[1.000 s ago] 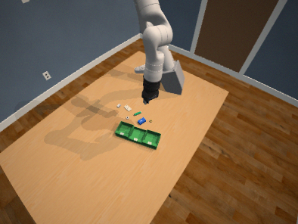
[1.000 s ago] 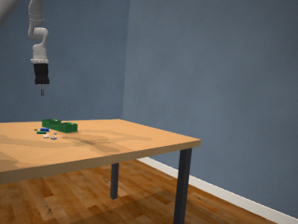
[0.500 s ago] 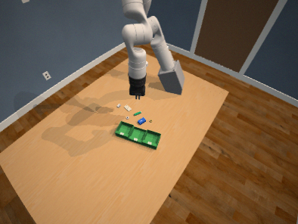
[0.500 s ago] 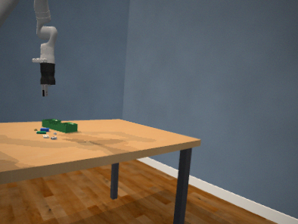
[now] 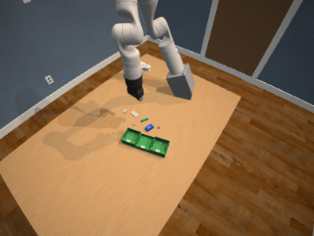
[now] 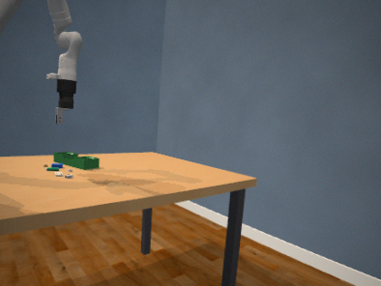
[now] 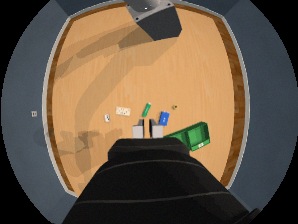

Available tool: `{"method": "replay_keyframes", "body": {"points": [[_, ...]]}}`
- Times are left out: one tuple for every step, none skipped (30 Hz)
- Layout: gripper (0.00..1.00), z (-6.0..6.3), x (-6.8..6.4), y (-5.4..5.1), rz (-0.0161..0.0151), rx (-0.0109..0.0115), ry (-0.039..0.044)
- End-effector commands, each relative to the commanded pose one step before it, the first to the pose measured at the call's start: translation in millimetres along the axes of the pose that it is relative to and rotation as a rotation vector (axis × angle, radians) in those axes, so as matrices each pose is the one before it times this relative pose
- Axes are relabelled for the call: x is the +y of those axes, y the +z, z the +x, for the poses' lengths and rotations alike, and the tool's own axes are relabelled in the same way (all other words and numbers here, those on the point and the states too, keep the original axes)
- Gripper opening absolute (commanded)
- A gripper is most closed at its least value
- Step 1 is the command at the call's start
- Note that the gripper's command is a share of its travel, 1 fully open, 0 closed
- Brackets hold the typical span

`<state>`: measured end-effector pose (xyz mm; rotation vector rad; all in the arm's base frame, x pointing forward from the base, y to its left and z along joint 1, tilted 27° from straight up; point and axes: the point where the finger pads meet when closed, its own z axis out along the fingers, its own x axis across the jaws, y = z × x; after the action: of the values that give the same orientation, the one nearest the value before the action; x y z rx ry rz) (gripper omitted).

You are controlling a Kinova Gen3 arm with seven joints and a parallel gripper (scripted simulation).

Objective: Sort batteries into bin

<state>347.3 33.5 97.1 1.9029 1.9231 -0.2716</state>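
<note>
Hanging well above the desk (image 5: 80,191), upper left of centre in the top view: the tool (image 5: 139,98), fingers drawn nearly together and gripping nothing. Pointing down toward the far edge of the small scatter of parts.

Lying just below the tool in that view: a blue block (image 5: 149,127), probably a battery, right beside the back wall of the green three-compartment bin (image 5: 127,135); a green cylinder (image 5: 144,119), possibly the AA; two small round pieces (image 5: 134,123) and (image 5: 158,127), perhaps coin cells; two pale parts (image 5: 135,113) and (image 5: 124,111) farther up. Nothing showing inside the bin yet, so judging the sorting as not begun.

Risking a wrong pick: the parts are tiny and close together, and mistaking the green cylinder for a wanted battery would break the task. Risking a wrong drop too, the compartment labels being too small to read here. Descending with fingers this narrow could mean pressing onto a part or flicking it away. Nudging the light bin could leave it shifted or tipped.
</note>
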Motion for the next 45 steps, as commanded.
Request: {"method": "replay_keyframes", "body": {"points": [[0.31,0.52,1.02,-1.07,-0.00350,0.00210,0.00554],[0.31,0.01,-0.02,-0.01,-0.00002,-0.00001,0.00001],[0.31,0.00,-0.01,0.00,-0.00001,0.00000,0.00000],[0.31,0.00,0.00,0.00,0.00000,0.00000,0.00000],[0.31,0.00,0.00,0.00,0.00000,0.00000,0.00000],[0.31,1.62,5.96,5.57,-0.00003,0.00001,0.05000],[0.31,1.91,5.87,5.58,-0.00003,0.00001,0.05000],[0.31,2.21,5.76,5.59,-0.00003,0.00001,0.05000],[0.31,0.00,0.00,0.00,0.00000,0.00000,0.00000],[0.31,0.00,0.00,0.00,0.00000,0.00000,0.00000],[0.31,2.51,5.66,5.58,-0.00002,0.00001,0.05001],[0.31,2.77,5.52,5.59,-0.00003,0.00002,0.05000],[0.31,3.04,5.37,5.59,-0.00002,0.00002,0.05000],[0.31,3.31,5.21,5.58,-0.00002,0.00002,0.05000],[0.31,3.57,5.04,5.58,-0.00002,0.00002,0.05000],[0.31,3.82,4.86,5.58,-0.00002,0.00002,0.05000],[0.31,4.12,4.73,5.55,0.00000,-0.00002,0.05001],[0.31,4.29,4.46,5.58,-0.00002,0.00002,0.05001],[0.31,4.51,4.24,5.58,-0.00002,0.00002,0.05001],[0.31,4.71,4.01,5.58,-0.00002,0.00002,0.05000],[0.31,4.91,3.77,5.58,-0.00002,0.00002,0.05000],[0.31,5.09,3.52,5.58,-0.00002,0.00002,0.05000],[0.31,5.26,3.26,5.58,-0.00002,0.00002,0.05000],[0.31,5.42,2.99,5.58,-0.00001,0.00002,0.05000],[0.31,5.56,2.72,5.58,-0.00001,0.00002,0.05000],[0.31,0.00,0.00,0.00,0.00000,0.00000,0.00000],[0.31,0.00,0.00,0.00,0.00000,0.00000,0.00000],[0.31,5.63,2.42,5.59,-0.00002,0.00005,0.05000],[0.31,5.79,2.15,5.58,-0.00001,0.00003,0.05000],[0.31,5.89,1.86,5.58,-0.00001,0.00003,0.05000],[0.31,6.08,1.57,5.55,-0.00001,-0.00002,0.05001],[0.31,3.49,0.73,3.22,0.00000,0.00001,0.05000],[0.31,-0.07,-0.01,0.01,0.00000,0.00002,0.05000],[0.31,0.02,0.00,0.00,0.00000,-0.00002,0.05000],[0.31,0.01,0.00,0.00,0.00000,-0.00001,0.05000],[0.31,0.01,0.00,0.00,0.00000,-0.00001,0.05000],[0.31,0.00,0.00,0.00,0.00000,-0.00001,0.05000],[0.31,0.00,0.00,0.00,0.00000,-0.00001,0.05000],[0.31,0.00,0.00,0.00,0.00000,-0.00001,0.05000],[0.31,0.00,0.00,0.00,0.00000,-0.00001,0.05000],[0.31,0.00,0.00,0.00,0.00000,-0.00001,0.05000],[0.31,0.00,0.00,0.00,0.00000,-0.00001,0.05000],[0.31,0.00,0.00,0.00,0.00000,0.00000,0.00000],[0.31,0.00,0.00,0.00,0.00000,0.00000,0.00000],[0.31,0.00,-0.01,0.00,0.00000,-0.00001,0.05000]]}}
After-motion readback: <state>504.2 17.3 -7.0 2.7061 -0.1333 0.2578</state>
